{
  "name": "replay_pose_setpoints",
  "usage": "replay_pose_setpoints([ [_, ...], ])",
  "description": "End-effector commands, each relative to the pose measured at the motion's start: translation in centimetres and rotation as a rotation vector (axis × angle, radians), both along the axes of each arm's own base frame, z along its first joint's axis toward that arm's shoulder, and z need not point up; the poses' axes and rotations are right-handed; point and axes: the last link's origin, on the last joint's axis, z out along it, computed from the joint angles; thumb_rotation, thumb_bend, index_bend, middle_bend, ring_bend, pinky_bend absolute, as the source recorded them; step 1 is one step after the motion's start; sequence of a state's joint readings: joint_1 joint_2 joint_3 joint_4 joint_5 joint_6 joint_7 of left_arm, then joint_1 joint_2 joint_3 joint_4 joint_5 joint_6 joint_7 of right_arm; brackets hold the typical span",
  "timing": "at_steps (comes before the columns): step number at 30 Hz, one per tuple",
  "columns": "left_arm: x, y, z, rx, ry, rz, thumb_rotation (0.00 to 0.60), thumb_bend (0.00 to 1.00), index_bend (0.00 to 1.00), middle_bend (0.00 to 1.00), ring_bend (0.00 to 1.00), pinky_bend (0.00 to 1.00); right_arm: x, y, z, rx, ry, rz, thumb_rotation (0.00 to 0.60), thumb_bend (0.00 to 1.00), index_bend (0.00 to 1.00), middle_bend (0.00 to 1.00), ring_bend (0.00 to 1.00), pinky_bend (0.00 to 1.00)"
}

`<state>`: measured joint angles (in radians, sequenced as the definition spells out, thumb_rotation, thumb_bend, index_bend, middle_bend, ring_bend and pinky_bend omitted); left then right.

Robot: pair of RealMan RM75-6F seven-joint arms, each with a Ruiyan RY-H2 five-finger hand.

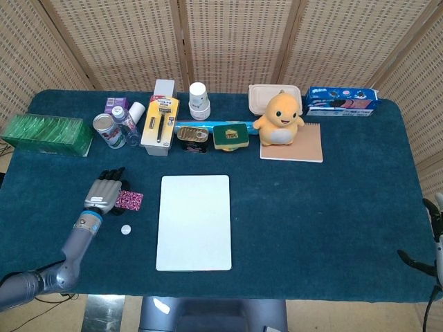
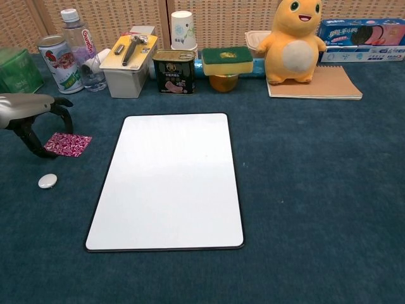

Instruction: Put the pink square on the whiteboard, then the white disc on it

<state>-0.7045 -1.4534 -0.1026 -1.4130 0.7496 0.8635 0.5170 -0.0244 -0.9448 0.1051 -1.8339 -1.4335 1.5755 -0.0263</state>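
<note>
Left hand (image 1: pixel 104 192) sits over the pink square's (image 2: pixel 68 144) left edge, fingers spread, holding nothing as far as I can tell. Square and white disc (image 2: pixel 47 180) lie on the cloth, left of the whiteboard (image 2: pixel 169 180). Right hand's barely visible, can't tell its state.

Back row on dark teal tabletop (image 1: pixel 332 207), left to right:
- Green packet (image 1: pixel 47 134) at far left edge.
- Printed can (image 2: pixel 56 54) just beside a clear bottle with white cap (image 2: pixel 80 43); small purple box (image 1: pixel 115 104) behind them.
- Yellow-topped box (image 2: pixel 130 61) with a razor (image 2: pixel 130 46) lying on it.
- White paper cup (image 2: pixel 183 30), upright.
- Dark tin (image 2: pixel 174 71), then a green-and-yellow sponge on a small orange jar (image 2: pixel 226 68); a blue strip (image 1: pixel 208 126) lies behind both.
- Beige lidded container (image 1: pixel 266 97).
- Yellow plush toy (image 2: pixel 292 43), standing on a tan notebook (image 2: pixel 323 84).
- Blue biscuit pack (image 2: pixel 361 31) at far right.

Woven screen panels (image 1: pixel 228 41) behind.
</note>
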Motion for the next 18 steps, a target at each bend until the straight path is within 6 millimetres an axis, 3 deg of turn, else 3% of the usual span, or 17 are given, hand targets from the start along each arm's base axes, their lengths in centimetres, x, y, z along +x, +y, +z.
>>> replay_pose_setpoints([
  [1,0.1,0.0,0.0,0.000,0.000,0.001,0.600,0.21,0.39,0.00,0.00,0.03,0.0,0.0,0.0,-0.001,-0.001,0.000,0.600,0.02,0.07,0.00,0.00,0.00],
  [18,2.0,0.0,2.6,0.040,-0.053,-0.032,0.600,0.21,0.40,0.00,0.00,0.03,0.0,0.0,0.0,0.005,-0.002,-0.005,0.600,0.02,0.07,0.00,0.00,0.00],
])
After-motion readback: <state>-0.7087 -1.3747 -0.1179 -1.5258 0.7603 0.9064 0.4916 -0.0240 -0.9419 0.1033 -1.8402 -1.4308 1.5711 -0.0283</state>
